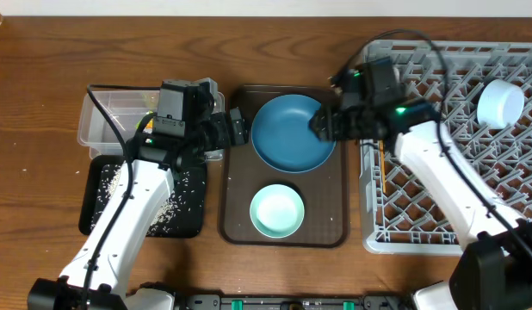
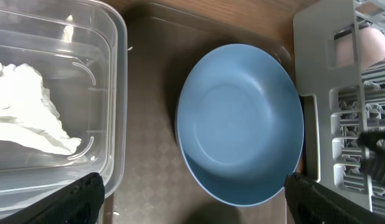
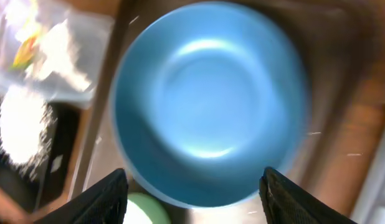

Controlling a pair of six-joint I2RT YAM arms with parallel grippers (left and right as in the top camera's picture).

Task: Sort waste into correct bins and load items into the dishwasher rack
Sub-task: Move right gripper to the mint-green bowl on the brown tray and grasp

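Note:
A large round blue plate [image 1: 292, 133] [image 2: 242, 124] [image 3: 208, 102] lies on the far half of a brown tray [image 1: 236, 215], with a pale green bowl [image 1: 276, 210] [image 3: 139, 213] nearer the front. My left gripper [image 1: 236, 127] [image 2: 195, 199] is open at the plate's left rim, holding nothing. My right gripper [image 1: 322, 123] [image 3: 195, 196] is open over the plate's right rim, its fingers apart from it. The grey dishwasher rack [image 1: 455, 164] [image 2: 317, 124] carries a small light blue bowl [image 1: 500, 103] and a pink cup [image 2: 364, 45]. White tissue [image 2: 30, 118] and a yellow-green wrapper [image 3: 24, 50] lie in the clear tub [image 1: 102, 120].
A black tray [image 1: 98, 220] scattered with white rice grains [image 1: 176, 202] sits in front of the clear tub at the left. A few grains lie on the brown tray beside it. The two arms reach toward each other across the brown tray.

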